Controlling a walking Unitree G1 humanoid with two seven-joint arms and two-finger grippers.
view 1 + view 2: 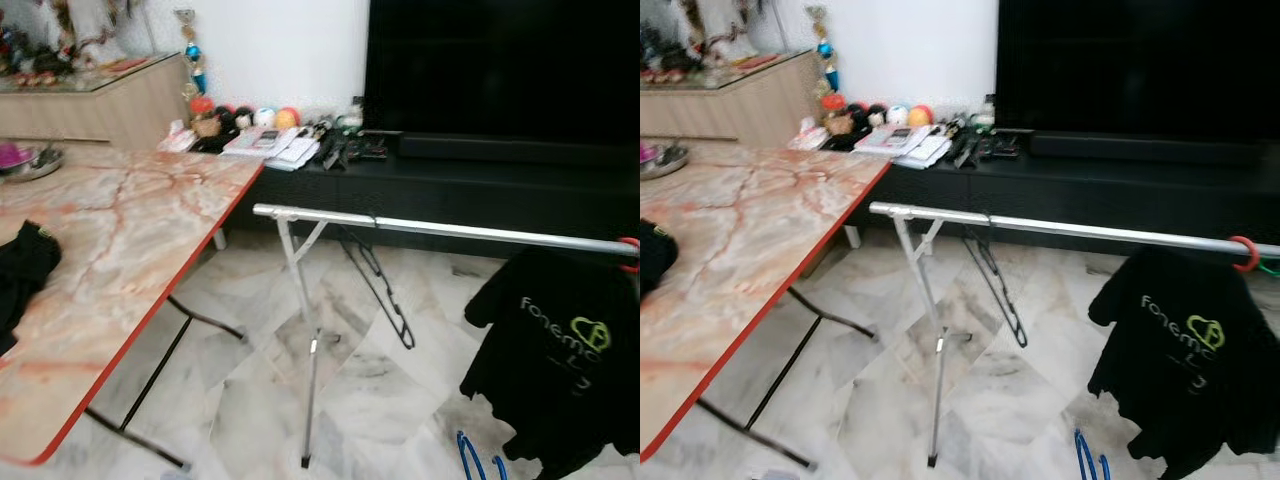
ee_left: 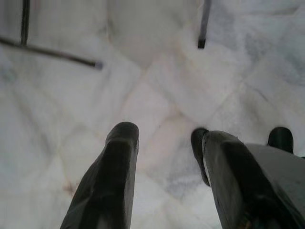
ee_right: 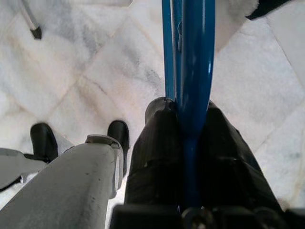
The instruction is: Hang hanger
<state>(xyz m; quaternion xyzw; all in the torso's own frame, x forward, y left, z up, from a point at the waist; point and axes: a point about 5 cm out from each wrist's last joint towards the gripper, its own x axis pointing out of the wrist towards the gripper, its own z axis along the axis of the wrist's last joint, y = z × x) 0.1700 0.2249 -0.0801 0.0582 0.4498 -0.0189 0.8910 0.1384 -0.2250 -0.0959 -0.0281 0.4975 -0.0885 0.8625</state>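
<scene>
The right gripper (image 3: 183,119) has its fingers (image 3: 152,157) closed on the blue hanger (image 3: 190,62), which runs between them and extends straight out past the fingertips above the marble floor (image 3: 95,71). In the head views, the blue hanger's loop (image 1: 475,457) shows low at the bottom edge, just beside the hem of the black T-shirt (image 1: 560,350).

The left gripper (image 2: 164,138) hangs over bare floor with its fingers (image 2: 114,171) spread apart and nothing between them.

The metal rail (image 1: 450,230) runs level from the stand leg (image 1: 312,380) toward the right, where the black T-shirt hangs from a red hook (image 1: 1243,252). An empty black hanger (image 1: 380,290) hangs near the rail's left end. Bare rail remains between the black hanger and the T-shirt. The marble-patterned surface (image 1: 130,260) with a red edge stands to the left of the stand, well apart from the blue hanger.
</scene>
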